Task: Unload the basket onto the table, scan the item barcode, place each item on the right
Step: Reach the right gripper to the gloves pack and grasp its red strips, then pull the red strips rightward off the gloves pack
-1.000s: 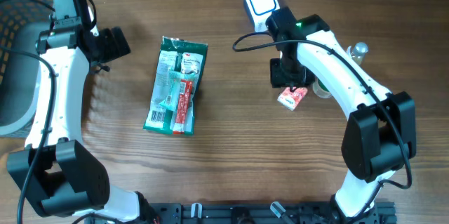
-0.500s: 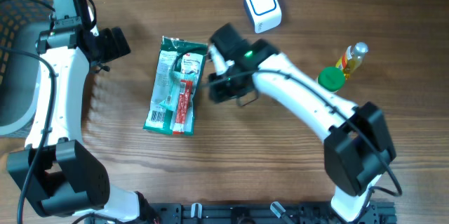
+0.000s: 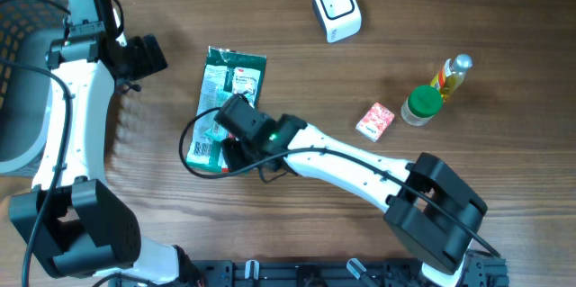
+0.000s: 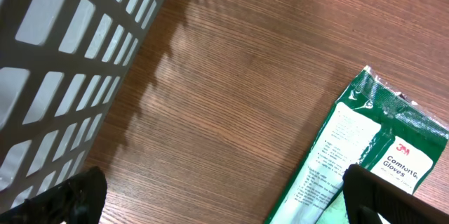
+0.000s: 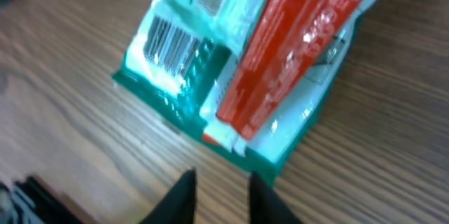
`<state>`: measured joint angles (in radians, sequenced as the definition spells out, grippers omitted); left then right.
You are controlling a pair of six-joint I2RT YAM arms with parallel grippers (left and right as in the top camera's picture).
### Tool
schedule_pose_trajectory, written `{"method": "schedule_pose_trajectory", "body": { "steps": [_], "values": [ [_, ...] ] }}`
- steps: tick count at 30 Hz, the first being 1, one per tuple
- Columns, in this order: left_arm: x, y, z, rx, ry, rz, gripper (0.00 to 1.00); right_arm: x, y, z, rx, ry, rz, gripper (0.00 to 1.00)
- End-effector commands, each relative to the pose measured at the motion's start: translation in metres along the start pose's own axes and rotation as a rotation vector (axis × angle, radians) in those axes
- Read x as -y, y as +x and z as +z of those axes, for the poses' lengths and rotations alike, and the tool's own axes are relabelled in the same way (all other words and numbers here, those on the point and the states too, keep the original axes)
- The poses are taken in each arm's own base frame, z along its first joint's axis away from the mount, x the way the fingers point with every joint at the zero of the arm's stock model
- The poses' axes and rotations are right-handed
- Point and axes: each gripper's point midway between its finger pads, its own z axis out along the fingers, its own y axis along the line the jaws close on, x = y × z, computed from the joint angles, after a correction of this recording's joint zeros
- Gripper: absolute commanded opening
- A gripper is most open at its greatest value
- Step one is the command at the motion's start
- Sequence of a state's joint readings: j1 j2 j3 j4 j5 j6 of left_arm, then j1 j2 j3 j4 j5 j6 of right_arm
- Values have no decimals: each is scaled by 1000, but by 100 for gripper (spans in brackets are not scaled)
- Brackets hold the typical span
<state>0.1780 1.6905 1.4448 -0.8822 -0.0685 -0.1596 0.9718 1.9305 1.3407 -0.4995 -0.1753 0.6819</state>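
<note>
The item is a green glove packet (image 3: 229,85) with a red strip, lying flat on the wooden table. Its barcode (image 5: 172,45) is on the lower left end, facing up. My right gripper (image 3: 238,159) hangs over that lower end. In the right wrist view its jaws (image 5: 221,199) stand a narrow gap apart over bare wood just past the packet's edge, holding nothing. The white scanner (image 3: 337,8) sits at the far side, right of the packet. My left gripper (image 3: 148,56) stands wide open to the upper left of the packet (image 4: 365,154), empty (image 4: 224,206).
A small red-and-white packet (image 3: 375,121), a green-lidded jar (image 3: 421,105) and a small bottle (image 3: 453,76) stand at the right. A grey lattice basket (image 3: 18,80) is at the left edge, close beside the left arm (image 4: 56,62).
My right arm has swung from beside the scanner across the table to the packet's lower end, and its jaws have narrowed. The left arm has not moved.
</note>
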Motion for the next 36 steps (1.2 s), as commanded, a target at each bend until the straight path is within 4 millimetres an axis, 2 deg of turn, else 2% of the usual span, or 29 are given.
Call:
{"method": "schedule_pose_trajectory", "body": {
  "steps": [1,9,20,23,27,32,36],
  "values": [
    [1,-3,-2,10,9,-6,100,5,8,16,6,-28,52,22],
    [1,-3,-2,10,9,-6,100,11,12,31,57,-78,60,22],
    [1,-3,-2,10,9,-6,100,19,16,41,85,-80,107,24],
    [1,-3,-2,10,9,-6,100,21,17,48,83,-80,110,29],
    [1,-3,-2,10,9,-6,100,26,22,62,61,-73,143,31],
    [1,-3,-2,10,9,-6,100,19,23,63,47,-113,138,8],
    [0,-3,-2,10,9,-6,100,11,23,56,33,-157,120,4]
  ]
}}
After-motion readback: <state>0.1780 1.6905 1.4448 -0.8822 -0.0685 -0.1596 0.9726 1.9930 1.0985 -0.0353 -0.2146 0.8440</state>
